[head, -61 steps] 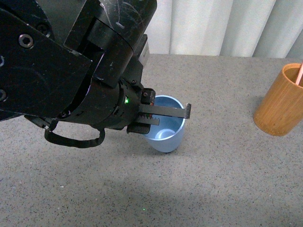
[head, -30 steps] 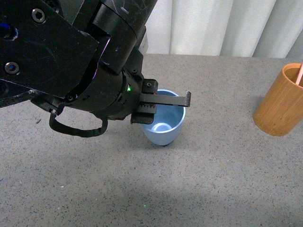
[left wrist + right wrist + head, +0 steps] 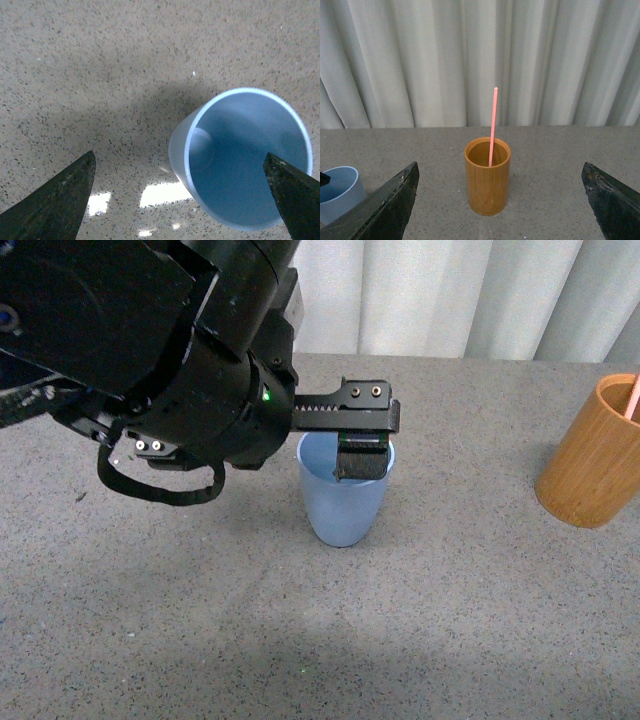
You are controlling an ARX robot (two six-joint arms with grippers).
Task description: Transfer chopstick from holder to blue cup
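Observation:
The blue cup (image 3: 345, 505) stands upright and empty mid-table. My left gripper (image 3: 362, 445) hovers open just over its mouth; in the left wrist view the blue cup (image 3: 245, 160) lies close to one finger (image 3: 295, 195), with the other finger (image 3: 55, 200) wide of it, and the gripper (image 3: 179, 157) holds nothing. The holder (image 3: 590, 455) stands at the far right with the pink chopstick (image 3: 632, 398) in it. In the right wrist view my right gripper (image 3: 500, 167) is open and faces the holder (image 3: 487, 182) from a distance, with the chopstick (image 3: 493, 125) leaning upright inside.
The grey speckled table (image 3: 470, 620) carries only the two cups. A pale pleated curtain (image 3: 480, 60) hangs behind the table's far edge. The blue cup (image 3: 337, 192) also shows at the edge of the right wrist view. My left arm's bulk (image 3: 130, 350) fills the upper left.
The left gripper has risen and rolled, its fingers moving from beside the cup to above its rim. The blue cup, earlier tilted, now stands upright. The holder and chopstick have not moved.

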